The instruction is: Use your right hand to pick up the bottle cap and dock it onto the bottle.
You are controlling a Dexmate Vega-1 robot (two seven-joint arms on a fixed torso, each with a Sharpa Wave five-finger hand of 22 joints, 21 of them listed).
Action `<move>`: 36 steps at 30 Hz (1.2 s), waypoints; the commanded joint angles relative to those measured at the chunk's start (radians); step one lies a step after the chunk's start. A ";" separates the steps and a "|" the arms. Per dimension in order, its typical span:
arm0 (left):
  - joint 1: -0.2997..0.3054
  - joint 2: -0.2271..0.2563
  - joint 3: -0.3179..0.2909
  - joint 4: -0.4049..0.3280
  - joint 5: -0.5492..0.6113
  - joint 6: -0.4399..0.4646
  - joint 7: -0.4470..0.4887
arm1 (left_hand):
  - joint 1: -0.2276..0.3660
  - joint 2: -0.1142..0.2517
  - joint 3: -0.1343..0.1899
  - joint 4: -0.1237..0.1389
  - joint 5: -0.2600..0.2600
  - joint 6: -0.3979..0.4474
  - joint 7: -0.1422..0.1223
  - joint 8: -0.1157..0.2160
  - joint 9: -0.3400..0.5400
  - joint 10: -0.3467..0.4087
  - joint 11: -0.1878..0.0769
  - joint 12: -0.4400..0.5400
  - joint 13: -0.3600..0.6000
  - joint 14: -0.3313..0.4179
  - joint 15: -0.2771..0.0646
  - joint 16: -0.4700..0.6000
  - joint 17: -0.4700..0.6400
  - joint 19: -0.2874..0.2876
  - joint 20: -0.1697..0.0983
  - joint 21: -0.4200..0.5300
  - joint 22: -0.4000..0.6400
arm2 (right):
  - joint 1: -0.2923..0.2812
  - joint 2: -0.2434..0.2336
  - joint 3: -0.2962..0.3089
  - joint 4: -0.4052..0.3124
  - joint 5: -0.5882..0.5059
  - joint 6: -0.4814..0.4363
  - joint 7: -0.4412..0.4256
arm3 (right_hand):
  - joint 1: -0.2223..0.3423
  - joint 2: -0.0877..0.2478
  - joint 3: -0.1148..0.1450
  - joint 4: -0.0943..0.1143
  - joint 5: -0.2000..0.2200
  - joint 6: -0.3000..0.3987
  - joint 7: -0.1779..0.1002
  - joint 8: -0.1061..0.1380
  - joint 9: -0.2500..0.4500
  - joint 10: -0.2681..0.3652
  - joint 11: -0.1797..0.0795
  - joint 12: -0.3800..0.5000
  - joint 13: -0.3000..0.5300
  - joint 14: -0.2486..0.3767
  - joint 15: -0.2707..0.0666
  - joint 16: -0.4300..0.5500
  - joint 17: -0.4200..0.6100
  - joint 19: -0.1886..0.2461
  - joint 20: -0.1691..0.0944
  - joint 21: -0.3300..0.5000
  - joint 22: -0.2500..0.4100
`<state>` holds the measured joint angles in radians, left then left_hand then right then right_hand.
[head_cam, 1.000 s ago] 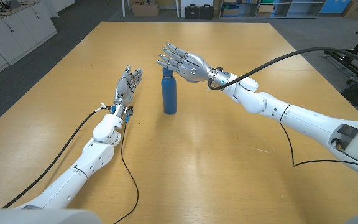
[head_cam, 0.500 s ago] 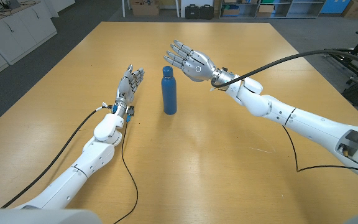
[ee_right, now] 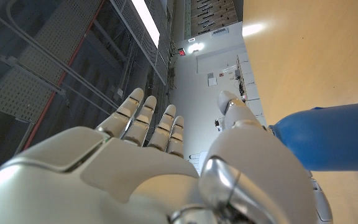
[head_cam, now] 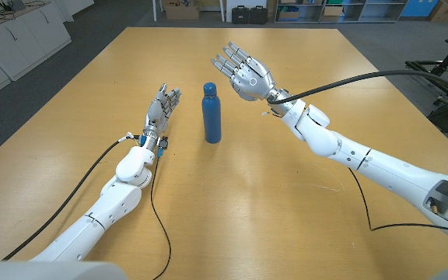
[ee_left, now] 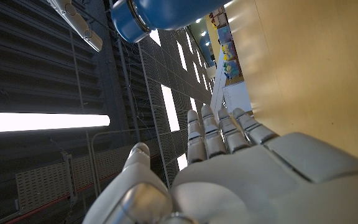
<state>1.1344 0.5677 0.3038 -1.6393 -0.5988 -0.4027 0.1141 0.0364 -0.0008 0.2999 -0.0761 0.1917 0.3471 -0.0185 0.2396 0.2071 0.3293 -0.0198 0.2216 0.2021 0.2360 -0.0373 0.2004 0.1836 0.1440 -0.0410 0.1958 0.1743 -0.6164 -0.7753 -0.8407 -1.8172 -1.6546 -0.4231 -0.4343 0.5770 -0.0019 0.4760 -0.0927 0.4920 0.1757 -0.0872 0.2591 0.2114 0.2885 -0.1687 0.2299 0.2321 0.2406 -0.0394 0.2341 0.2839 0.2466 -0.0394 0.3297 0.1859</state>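
While the blue bottle stands upright just above the middle of the head view on the wooden table, its cap seems already seated on its neck, though it is too small to be sure. Upper right of it, the right hand hovers apart, fingers spread, holding nothing. Left of the bottle, the left hand stands with fingers straight and together, also holding nothing.
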 commanded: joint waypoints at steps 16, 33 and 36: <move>0.029 0.008 -0.033 -0.049 0.035 -0.002 0.060 | -0.002 0.008 0.002 -0.006 -0.006 0.015 0.005 0.001 0.001 0.014 0.003 0.001 0.006 0.019 -0.035 0.005 0.005 0.015 -0.016 0.003 0.003 | -0.444 -0.012 0.397 -0.116 0.919 0.150 -0.298 | -0.004 0.014 0.011 -0.004 -0.019 0.082 0.027 0.029 -0.002 0.080 0.026 0.025 -0.003 0.051 -0.070 0.014 -0.014 0.036 -0.057 0.009 0.003; 0.051 0.007 -0.029 -0.090 0.056 0.037 0.100 | -0.002 0.009 0.002 -0.007 -0.006 0.016 0.004 0.001 0.002 0.012 0.001 -0.001 0.006 0.019 -0.034 0.004 0.005 0.015 -0.017 0.003 0.003 | -0.461 0.129 0.525 0.082 1.753 0.643 -0.009 | -0.080 0.056 -0.012 0.051 -0.065 0.105 0.105 0.016 -0.005 0.090 0.106 0.026 -0.009 0.049 -0.009 0.009 -0.010 0.072 -0.011 0.015 0.006; 0.054 0.009 -0.030 -0.091 0.055 0.039 0.099 | -0.003 0.009 0.002 -0.007 -0.006 0.016 0.004 0.000 0.002 0.012 0.002 -0.001 0.006 0.019 -0.034 0.003 0.005 0.015 -0.017 0.003 0.003 | -0.452 0.146 0.536 0.129 1.871 0.691 0.071 | -0.102 0.066 -0.021 0.064 -0.081 0.149 0.111 0.027 -0.004 0.099 0.121 0.029 -0.011 0.061 0.002 0.013 -0.009 0.081 -0.006 0.016 0.007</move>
<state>1.1759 0.5730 0.2743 -1.7144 -0.5492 -0.3816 0.1988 0.0323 0.0033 0.2999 -0.0760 0.1917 0.3522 -0.0133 0.2396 0.2069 0.3328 -0.0161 0.2216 0.2070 0.2483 -0.0393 0.2004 0.1836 0.1493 -0.0356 0.1958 0.1743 -1.0754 -0.6938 -0.3611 -1.8054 -0.1935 0.0635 -0.5509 0.4902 0.0603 0.4562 -0.0403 0.4193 0.2885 0.0255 0.2744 0.2044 0.3827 -0.0620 0.2517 0.2211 0.2884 -0.0410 0.2442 0.2720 0.3108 -0.0427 0.3407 0.1887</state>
